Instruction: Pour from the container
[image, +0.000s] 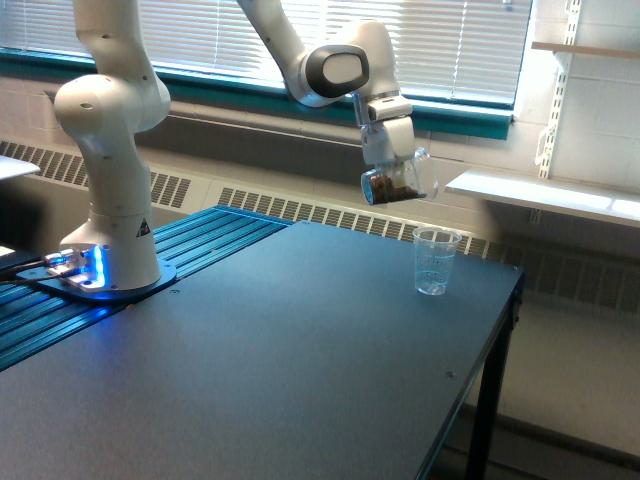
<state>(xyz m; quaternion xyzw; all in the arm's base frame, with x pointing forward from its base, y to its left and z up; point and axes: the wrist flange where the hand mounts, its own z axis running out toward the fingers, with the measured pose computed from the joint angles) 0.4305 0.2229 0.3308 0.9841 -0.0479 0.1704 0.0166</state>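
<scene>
One gripper clamps the tilted container just beneath it.

no legible text; cup graduation marks too faint to read.

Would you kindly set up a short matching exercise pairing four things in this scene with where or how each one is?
Things:
1. container
2. cup
3. robot base
4. gripper

States:
A. stands upright on the dark table, looks empty
B. glows blue, at the exterior view's left
C. held in the air, tilted, brown granules inside
D. closed on the jar, above the table

Pairs: 1-C, 2-A, 3-B, 4-D
</scene>
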